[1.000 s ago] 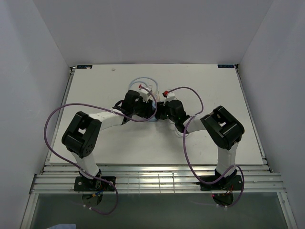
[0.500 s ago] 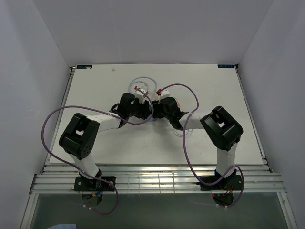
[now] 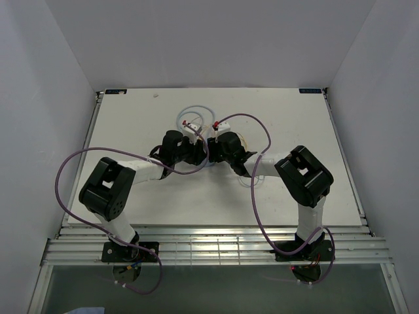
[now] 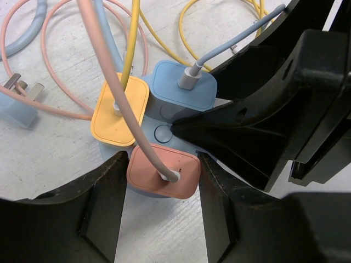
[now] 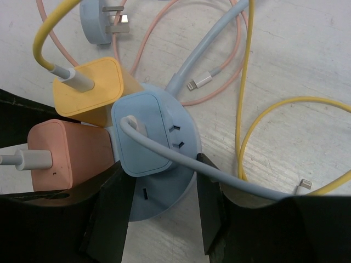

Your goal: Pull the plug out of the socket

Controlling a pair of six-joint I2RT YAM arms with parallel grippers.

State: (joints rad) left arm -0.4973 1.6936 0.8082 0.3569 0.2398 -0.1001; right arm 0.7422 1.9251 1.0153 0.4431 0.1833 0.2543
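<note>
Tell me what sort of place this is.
Probably a lab test cell: bare white walls box in a white table, the left arm and right arm are bolted at its near edge, and charger plugs fill a round socket.

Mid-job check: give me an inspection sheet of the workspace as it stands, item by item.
Surface: white table, things gathered mid-table.
Job's things: socket carries the pink plug, yellow plug and blue plug, all seated.
Clutter: loose plug lying with its pins showing; free connector ends beside the socket.
Grippers: left gripper has its fingers against both sides of the pink plug; right gripper straddles the blue plug over the socket, grip unclear.
Cables: pink cord, yellow cord and blue cord loop over the table; purple arm cables arc off both arms.
Surroundings: white walls on three sides; slatted rail at the near edge.
</note>
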